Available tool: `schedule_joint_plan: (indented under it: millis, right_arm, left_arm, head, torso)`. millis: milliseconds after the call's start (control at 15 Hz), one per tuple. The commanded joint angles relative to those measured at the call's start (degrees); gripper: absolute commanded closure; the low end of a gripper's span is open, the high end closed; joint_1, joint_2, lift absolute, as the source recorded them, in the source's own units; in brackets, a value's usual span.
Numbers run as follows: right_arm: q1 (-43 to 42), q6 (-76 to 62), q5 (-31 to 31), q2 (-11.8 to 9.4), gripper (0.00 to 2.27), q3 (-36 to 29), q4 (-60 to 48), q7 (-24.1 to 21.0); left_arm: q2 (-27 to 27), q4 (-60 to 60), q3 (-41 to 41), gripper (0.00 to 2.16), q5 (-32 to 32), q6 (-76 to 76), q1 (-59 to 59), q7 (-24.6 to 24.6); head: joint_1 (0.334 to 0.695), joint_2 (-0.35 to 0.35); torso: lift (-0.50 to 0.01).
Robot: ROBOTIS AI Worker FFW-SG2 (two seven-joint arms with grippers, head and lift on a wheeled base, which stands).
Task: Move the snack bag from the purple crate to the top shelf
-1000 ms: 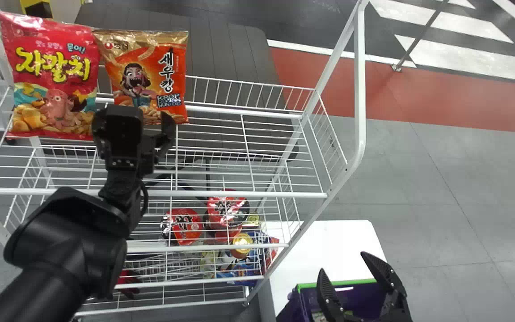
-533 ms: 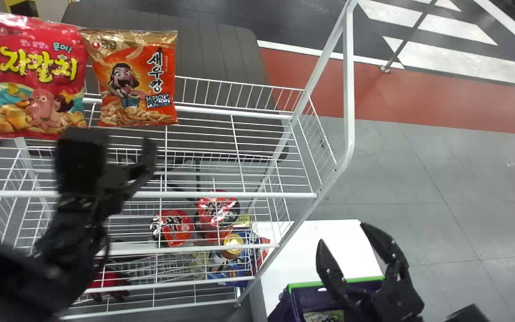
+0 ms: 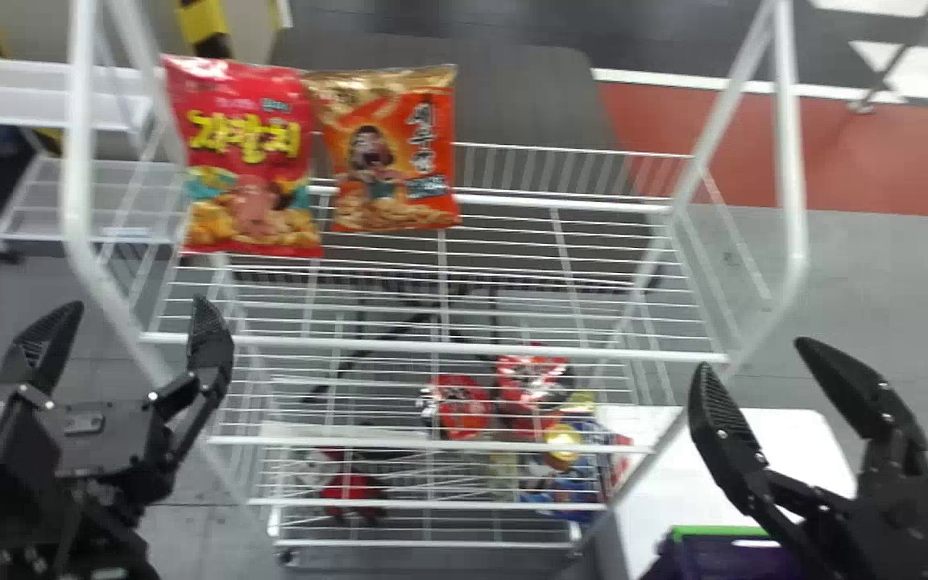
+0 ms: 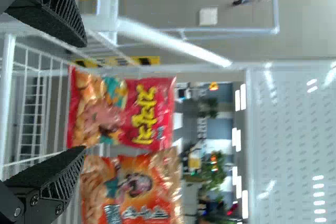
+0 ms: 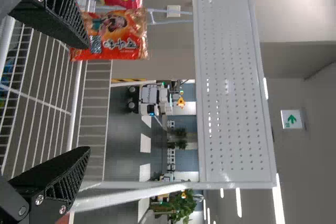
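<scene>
Orange-and-gold snack bag (image 3: pixel 391 153), purple crate (image 3: pixel 710 558)

Left claw (image 3: pixel 137 304) back from orange bag (image 3: pixel 391 161)

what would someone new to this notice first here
Probably the two bright snack bags, red and orange, side by side on the white rack's top shelf. Next, the black grippers in front, left and right, both open and holding nothing.

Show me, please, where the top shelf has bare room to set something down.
The top shelf has bare wire from the orange bag to its right end, plus a strip between both bags and the front rail. Its back left is crowded: the red bag stands right beside the orange one.
</scene>
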Motion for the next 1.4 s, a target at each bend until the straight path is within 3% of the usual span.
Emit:
schedule_joint_plan:
  millis: [0,200,400,733,1333]
  right_arm:
    - [2.8,0.6,2.3,-0.1,0.14,4.2,-2.3,-1.5]
    - [4.7,0.4,5.1,-0.8,0.15,8.4,-2.3,-4.6]
    - [6.5,-0.1,7.0,-1.7,0.15,11.4,-2.2,-8.2]
    - [7.9,4.3,7.0,-3.0,0.15,12.8,-2.7,-11.2]
    - [8.1,5.0,5.8,-3.0,0.15,11.8,-2.7,-11.7]
  left_arm:
    - [-0.2,-0.2,0.2,0.13,-0.2,-9.2,4.9,0.6]
    - [-0.5,-0.3,-1.0,0.13,-1.6,-9.5,7.1,2.4]
    - [-0.2,0.5,-3.4,0.13,-4.6,-9.5,8.1,3.7]
    - [0.2,0.8,-4.9,0.13,-6.0,-10.2,10.1,3.7]
    - [-0.1,1.6,-5.6,0.13,-6.5,-10.1,10.2,4.3]
  head:
    - [0.695,-0.009]
    - [0.695,0.073]
    - [0.695,0.098]
    - [0.695,0.090]
    - [0.695,0.066]
  torso:
    - [0.001]
    - [0.001]
    - [0.001]
    - [0.001]
    - [0.001]
